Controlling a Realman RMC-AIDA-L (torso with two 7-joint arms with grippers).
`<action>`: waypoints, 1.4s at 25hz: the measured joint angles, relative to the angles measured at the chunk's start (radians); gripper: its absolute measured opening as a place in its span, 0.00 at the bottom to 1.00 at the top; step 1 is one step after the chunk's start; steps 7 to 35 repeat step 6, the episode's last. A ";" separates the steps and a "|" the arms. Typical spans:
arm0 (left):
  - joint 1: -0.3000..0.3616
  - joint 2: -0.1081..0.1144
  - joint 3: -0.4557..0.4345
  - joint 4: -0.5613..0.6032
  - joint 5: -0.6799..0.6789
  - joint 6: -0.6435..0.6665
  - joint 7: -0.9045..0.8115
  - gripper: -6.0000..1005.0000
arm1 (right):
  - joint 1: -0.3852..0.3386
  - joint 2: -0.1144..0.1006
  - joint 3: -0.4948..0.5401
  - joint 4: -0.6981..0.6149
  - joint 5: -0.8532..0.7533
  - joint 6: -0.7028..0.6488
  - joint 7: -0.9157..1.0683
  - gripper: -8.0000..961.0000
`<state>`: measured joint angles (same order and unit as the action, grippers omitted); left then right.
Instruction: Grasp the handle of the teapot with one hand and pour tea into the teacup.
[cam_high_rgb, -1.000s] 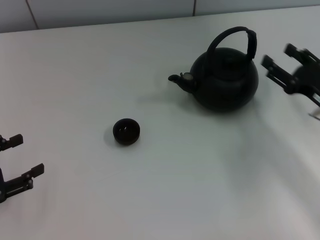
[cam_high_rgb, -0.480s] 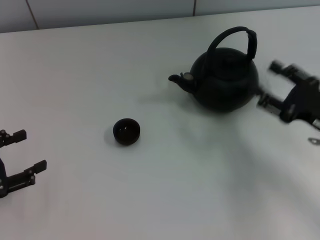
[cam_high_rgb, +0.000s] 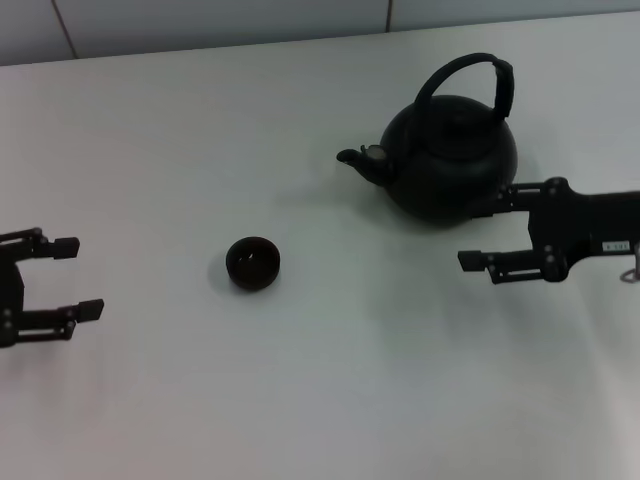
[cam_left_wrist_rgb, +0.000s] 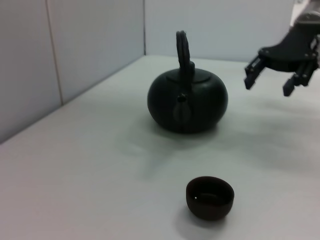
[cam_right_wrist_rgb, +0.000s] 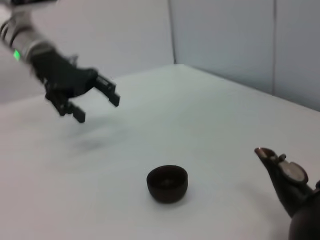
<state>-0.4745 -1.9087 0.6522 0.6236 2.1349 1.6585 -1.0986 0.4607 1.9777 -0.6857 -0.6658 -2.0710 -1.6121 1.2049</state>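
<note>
The matte-black teapot (cam_high_rgb: 450, 160) stands on the white table at the back right, spout pointing left, its arched handle (cam_high_rgb: 470, 63) upright over the lid. It also shows in the left wrist view (cam_left_wrist_rgb: 187, 100) with the handle (cam_left_wrist_rgb: 184, 50), and its spout shows in the right wrist view (cam_right_wrist_rgb: 282, 175). The small dark teacup (cam_high_rgb: 252, 263) sits left of and nearer than the pot; it also shows in both wrist views (cam_left_wrist_rgb: 210, 196) (cam_right_wrist_rgb: 167, 183). My right gripper (cam_high_rgb: 485, 228) is open and empty, just in front of the pot's right side, fingers pointing left. My left gripper (cam_high_rgb: 80, 276) is open and empty at the left edge.
The white table (cam_high_rgb: 330, 380) carries only the pot and cup. A tiled wall (cam_high_rgb: 200, 20) runs along its far edge. The right gripper (cam_left_wrist_rgb: 268, 86) shows in the left wrist view, the left gripper (cam_right_wrist_rgb: 97, 109) in the right wrist view.
My right gripper has swung from beside the pot's right side forward and leftward, now lying in front of it. My left gripper has shifted slightly rightward. Pot and cup have not moved.
</note>
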 joint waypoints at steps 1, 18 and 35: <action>-0.015 0.005 0.000 0.001 0.015 0.003 -0.013 0.80 | 0.011 -0.004 -0.001 -0.002 -0.008 -0.001 0.004 0.76; -0.055 0.010 0.000 0.022 0.066 0.007 -0.065 0.80 | 0.041 -0.007 -0.003 -0.004 -0.054 -0.001 0.019 0.76; -0.055 0.010 0.000 0.022 0.066 0.007 -0.065 0.80 | 0.041 -0.007 -0.003 -0.004 -0.054 -0.001 0.019 0.76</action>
